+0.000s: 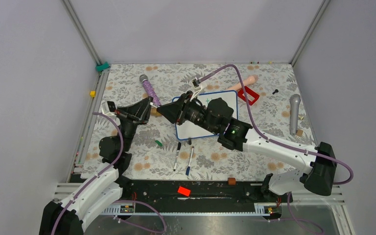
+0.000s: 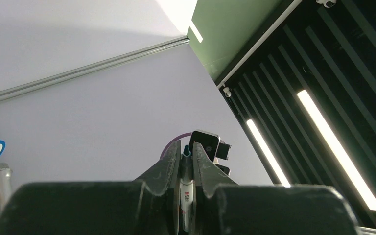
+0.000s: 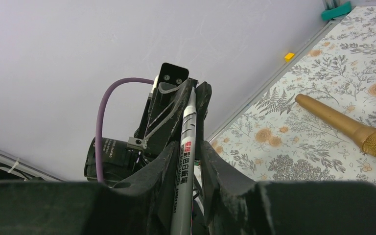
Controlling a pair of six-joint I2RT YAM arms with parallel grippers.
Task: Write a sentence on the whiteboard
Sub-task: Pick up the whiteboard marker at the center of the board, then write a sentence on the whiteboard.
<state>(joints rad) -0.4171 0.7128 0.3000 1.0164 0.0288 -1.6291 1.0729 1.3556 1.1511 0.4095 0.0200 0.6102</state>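
The whiteboard point(image 1: 228, 101) lies flat at mid-table, and my right arm covers most of it. A small green mark point(image 1: 207, 100) sits near its far edge; no words of the sentence show. Left of the board my two grippers meet tip to tip above the cloth. The left gripper point(image 1: 150, 105) point(image 2: 186, 147) is shut on a white marker point(image 2: 186, 196), whose teal end sits between the fingertips. The right gripper point(image 1: 164, 111) point(image 3: 190, 147) is shut on the grey barrel of the same marker point(image 3: 185, 161), which runs up into the left gripper's fingers point(image 3: 174, 105).
Two markers point(image 1: 177, 155) point(image 1: 190, 160) and a green cap point(image 1: 158, 143) lie in front of the board. A purple microphone point(image 1: 149, 89), a grey microphone point(image 1: 294, 112), a gold microphone point(image 3: 342, 127), a red frame point(image 1: 249, 94) and a pink handle point(image 1: 245, 82) are scattered around.
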